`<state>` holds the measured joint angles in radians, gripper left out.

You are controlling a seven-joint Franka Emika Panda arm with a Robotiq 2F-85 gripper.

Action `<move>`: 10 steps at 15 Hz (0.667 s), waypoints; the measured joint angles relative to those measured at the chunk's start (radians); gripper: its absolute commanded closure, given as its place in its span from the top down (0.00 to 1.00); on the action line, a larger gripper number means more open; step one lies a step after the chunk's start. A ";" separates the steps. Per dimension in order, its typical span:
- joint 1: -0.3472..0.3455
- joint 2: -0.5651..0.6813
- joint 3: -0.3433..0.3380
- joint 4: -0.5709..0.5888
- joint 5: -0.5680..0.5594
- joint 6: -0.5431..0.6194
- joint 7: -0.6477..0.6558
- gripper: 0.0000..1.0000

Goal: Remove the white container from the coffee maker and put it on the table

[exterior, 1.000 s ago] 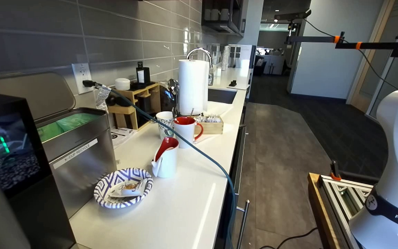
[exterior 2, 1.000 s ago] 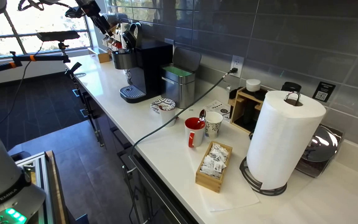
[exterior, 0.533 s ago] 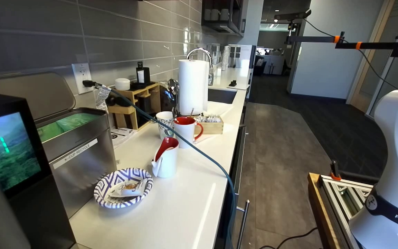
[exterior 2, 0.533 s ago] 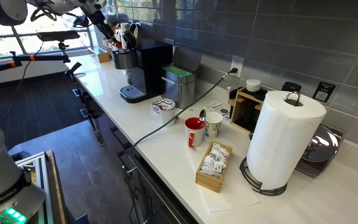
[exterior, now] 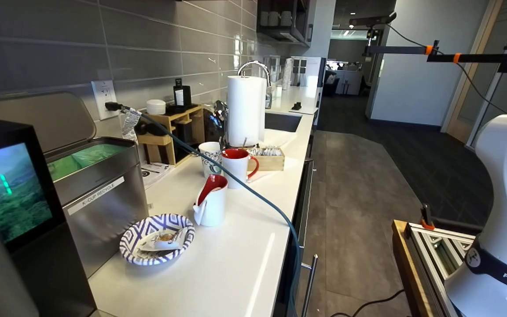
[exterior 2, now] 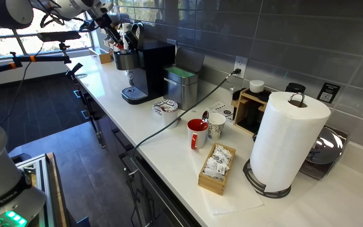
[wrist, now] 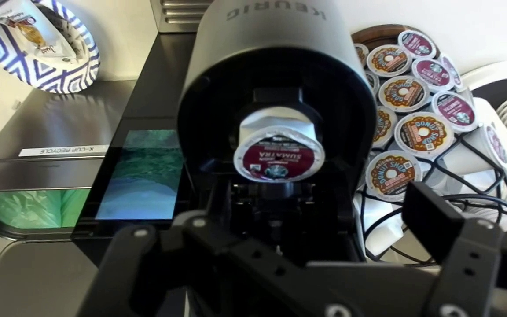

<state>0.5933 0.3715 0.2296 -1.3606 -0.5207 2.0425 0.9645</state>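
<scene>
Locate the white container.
Central in the wrist view, the white container sits in the coffee maker, right of the screen, left of the piled pods.

The coffee maker (wrist: 275,35) reads KEURIG, white container (wrist: 279,158) SUMATRA, bin (wrist: 38,176) K-CUP RECYCLE, some pods (wrist: 424,133) DONUT SHOP, arm (exterior: 506,211) probably FRANKA.

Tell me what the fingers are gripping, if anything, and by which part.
Nothing: the fingers stand apart, and the coffee pod sits in the coffee maker.

White arm (exterior 2: 71,8) raised, black gripper (wrist: 317,198) tilted downward at its end, fingers (wrist: 433,220) spread wide apart.
</scene>
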 measured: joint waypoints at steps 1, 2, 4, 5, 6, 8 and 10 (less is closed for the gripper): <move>0.000 0.002 -0.003 0.001 0.002 -0.006 0.000 1.00; 0.001 0.004 -0.005 0.001 0.003 -0.011 0.000 1.00; 0.001 0.006 -0.006 0.002 0.006 -0.027 0.000 1.00; 0.001 0.006 -0.006 0.002 0.009 -0.037 -0.001 1.00; 0.001 0.006 -0.006 0.002 0.013 -0.046 -0.001 1.00; 0.001 0.006 -0.006 0.003 0.023 -0.060 -0.003 1.00; 0.001 0.007 -0.007 0.006 0.028 -0.069 -0.003 1.00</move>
<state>0.5941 0.3783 0.2228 -1.3546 -0.4922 1.9731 0.9611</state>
